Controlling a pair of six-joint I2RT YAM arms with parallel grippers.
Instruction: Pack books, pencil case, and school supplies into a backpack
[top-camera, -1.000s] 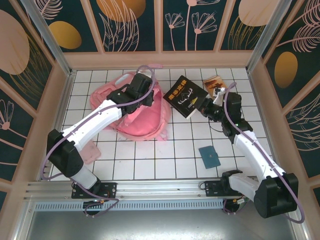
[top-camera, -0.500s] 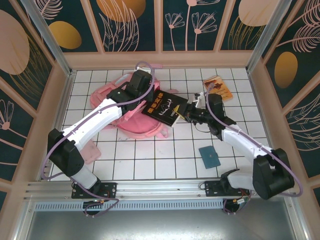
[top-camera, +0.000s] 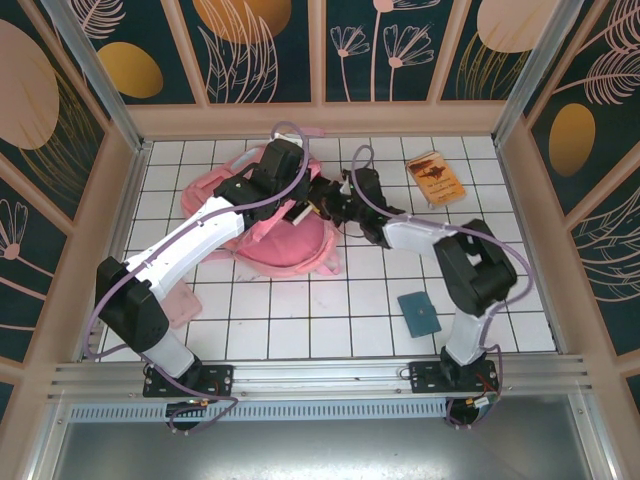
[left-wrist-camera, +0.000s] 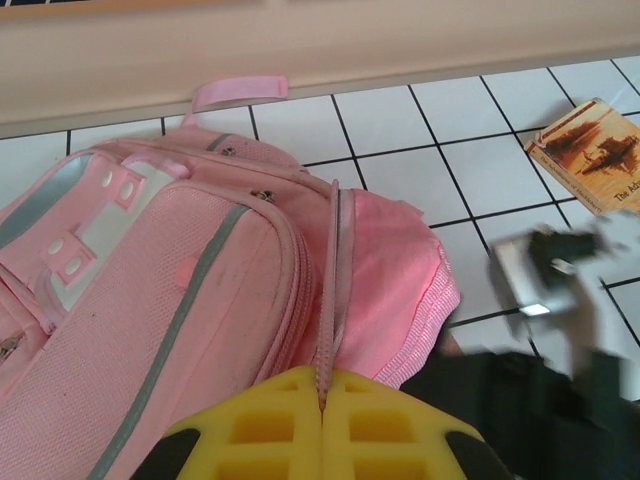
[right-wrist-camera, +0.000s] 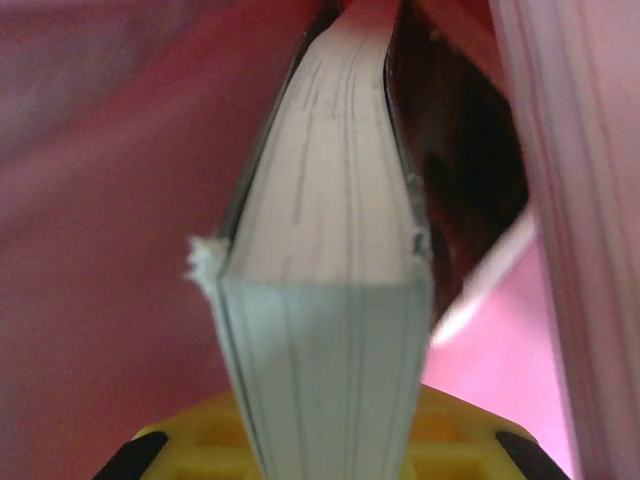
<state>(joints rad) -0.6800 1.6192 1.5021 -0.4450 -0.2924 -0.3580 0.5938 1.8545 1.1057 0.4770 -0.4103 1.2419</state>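
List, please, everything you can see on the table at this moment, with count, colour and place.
backpack: one, pink, far left-centre of the table
dark book: one, dark cover, pale pages, partly inside the backpack's opening
orange-brown book: one, flat, far right
teal flat item: one, near right
pink flat item: one, near left, partly under the left arm
table: one, white tiles
left gripper: yellow fingers, shut on the backpack's opening edge
right gripper: shut on the dark book
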